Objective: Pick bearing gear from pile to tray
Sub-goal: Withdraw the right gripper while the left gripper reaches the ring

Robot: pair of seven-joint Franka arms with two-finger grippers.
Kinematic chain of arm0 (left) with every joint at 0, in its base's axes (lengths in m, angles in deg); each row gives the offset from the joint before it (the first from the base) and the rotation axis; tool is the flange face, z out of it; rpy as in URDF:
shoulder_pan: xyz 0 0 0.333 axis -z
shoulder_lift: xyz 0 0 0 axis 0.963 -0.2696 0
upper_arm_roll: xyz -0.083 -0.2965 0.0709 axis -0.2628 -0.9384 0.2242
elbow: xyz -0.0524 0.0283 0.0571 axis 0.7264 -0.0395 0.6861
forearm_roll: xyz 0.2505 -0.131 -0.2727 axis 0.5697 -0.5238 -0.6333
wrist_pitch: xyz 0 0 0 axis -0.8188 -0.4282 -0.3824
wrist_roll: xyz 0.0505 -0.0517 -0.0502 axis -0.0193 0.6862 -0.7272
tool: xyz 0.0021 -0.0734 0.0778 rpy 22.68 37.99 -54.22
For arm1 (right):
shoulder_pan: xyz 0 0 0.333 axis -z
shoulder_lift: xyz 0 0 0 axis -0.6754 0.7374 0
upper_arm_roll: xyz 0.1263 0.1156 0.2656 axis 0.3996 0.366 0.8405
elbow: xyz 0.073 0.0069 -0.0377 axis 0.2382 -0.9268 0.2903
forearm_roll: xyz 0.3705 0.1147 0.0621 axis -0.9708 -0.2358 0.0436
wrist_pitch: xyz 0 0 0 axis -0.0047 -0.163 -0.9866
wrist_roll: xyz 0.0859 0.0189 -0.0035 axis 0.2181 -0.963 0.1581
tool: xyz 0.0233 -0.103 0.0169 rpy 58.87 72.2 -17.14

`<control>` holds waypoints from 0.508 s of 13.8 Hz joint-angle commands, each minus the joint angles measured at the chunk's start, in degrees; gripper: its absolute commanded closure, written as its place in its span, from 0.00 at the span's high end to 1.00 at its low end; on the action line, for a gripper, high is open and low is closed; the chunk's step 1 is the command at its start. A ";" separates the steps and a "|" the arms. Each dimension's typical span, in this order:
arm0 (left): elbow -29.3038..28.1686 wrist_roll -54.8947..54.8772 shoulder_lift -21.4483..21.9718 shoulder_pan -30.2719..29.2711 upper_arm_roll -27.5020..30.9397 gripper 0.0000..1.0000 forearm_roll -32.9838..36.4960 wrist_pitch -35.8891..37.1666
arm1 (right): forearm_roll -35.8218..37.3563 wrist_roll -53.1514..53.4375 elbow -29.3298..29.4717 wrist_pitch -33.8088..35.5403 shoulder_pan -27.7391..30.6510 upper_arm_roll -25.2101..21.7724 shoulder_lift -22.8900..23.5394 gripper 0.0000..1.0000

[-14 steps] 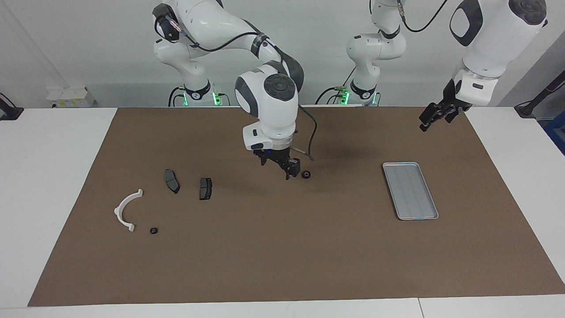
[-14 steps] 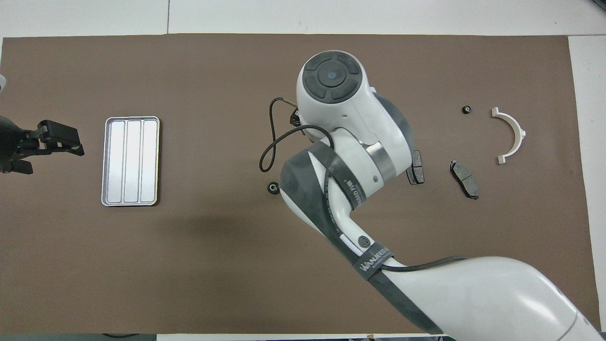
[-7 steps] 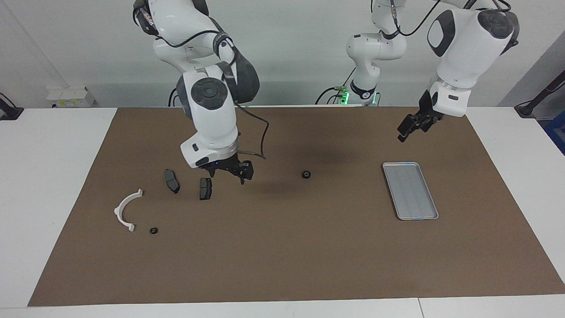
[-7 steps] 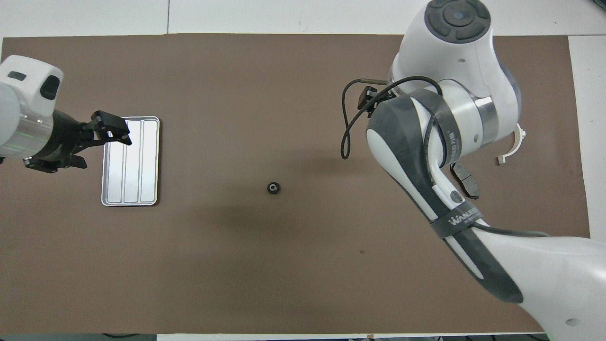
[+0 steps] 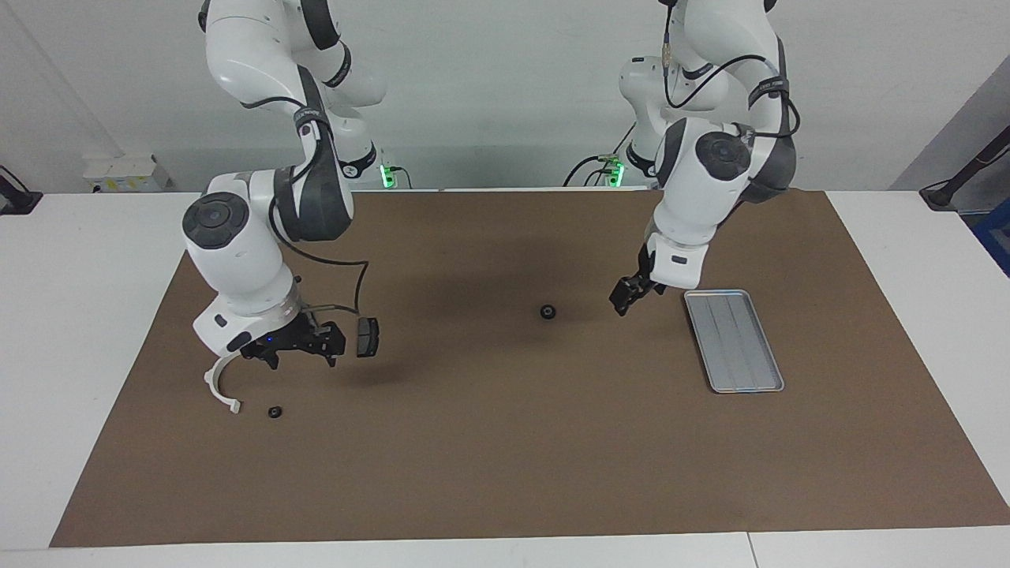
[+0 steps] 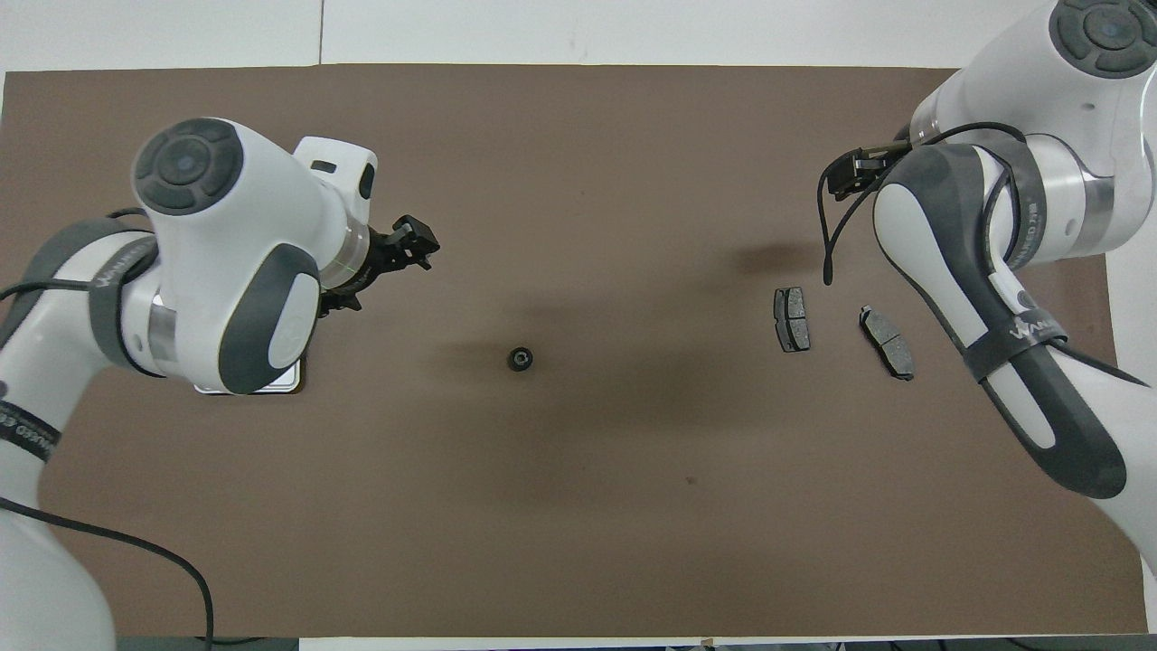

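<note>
Bearing gear [image 5: 548, 312], a small black round piece, lies alone on the brown mat [image 5: 505, 457] near the middle of the tabletop [image 5: 71, 260], between the two arms; from overhead I see it just as clear of everything else [image 6: 519, 359]. A second black round piece [image 5: 274, 412] sits at the right arm's end, just beside the lower tip of the white half-ring [image 5: 219, 388], apart from it. One grey brake pad [image 5: 367, 337] shows beside the right end effector in the facing view; overhead I make out both pads, the first [image 6: 791, 319] and the other brake pad [image 6: 887, 342], side by side and not touching.

I have the right end effector [image 5: 304, 347] hanging high over the pile, above the half-ring and the pads, its fingers spread wide and nothing between them. My left end effector [image 5: 629, 297] hovers over bare mat between the lone gear and the tray [image 5: 734, 339], also wide and carrying nothing; overhead it [image 6: 411, 249] juts out past the left arm's white wrist, which covers most of the tray there.

I see the tray flat on the mat toward the left arm's end, with nothing in it
</note>
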State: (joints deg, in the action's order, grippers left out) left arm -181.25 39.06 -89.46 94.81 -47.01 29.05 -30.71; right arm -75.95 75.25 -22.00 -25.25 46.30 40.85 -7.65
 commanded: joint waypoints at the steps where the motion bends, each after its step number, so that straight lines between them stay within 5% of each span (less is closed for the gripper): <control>1: -0.31 6.42 -5.66 5.28 0.94 1.00 -0.26 -6.16 | 1.26 -6.27 -7.45 -9.47 4.26 0.87 -1.60 1.00; 7: -3.56 11.19 -9.38 9.69 1.12 1.00 0.00 -11.89 | 1.52 -7.26 -7.91 -15.21 6.47 0.87 2.70 0.98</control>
State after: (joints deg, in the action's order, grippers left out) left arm -182.31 48.73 -100.39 103.69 -46.91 29.06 -40.71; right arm -75.65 69.25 -29.35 -38.09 51.21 40.82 -6.12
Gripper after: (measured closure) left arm 0.000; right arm 0.000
